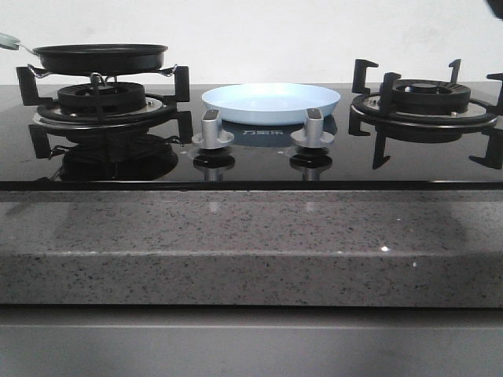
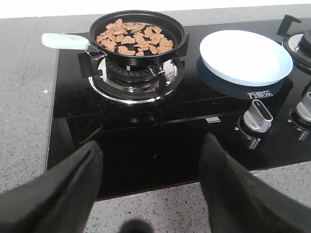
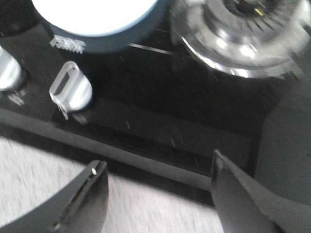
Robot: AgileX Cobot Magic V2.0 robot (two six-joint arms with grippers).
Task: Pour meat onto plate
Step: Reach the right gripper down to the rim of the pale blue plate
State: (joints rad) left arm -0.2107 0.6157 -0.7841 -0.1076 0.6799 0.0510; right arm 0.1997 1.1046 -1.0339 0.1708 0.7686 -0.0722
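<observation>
The meat (image 2: 135, 40), a heap of small reddish-brown pieces, lies in a black frying pan (image 2: 165, 48) with a pale green handle (image 2: 64, 41) on the left burner; the pan also shows in the front view (image 1: 100, 56). The pale blue-white plate (image 1: 271, 102) rests on the black hob between the burners and shows in the left wrist view (image 2: 245, 57) and partly in the right wrist view (image 3: 95, 14). My left gripper (image 2: 151, 150) is open and empty above the hob's front edge, well short of the pan. My right gripper (image 3: 156, 170) is open and empty over the front edge near a knob.
Two silver knobs (image 1: 214, 129) (image 1: 313, 128) stand in front of the plate. The right burner (image 1: 424, 100) with black pan supports is bare. A speckled grey stone counter (image 1: 251, 236) runs along the hob's front. The right wrist view is blurred.
</observation>
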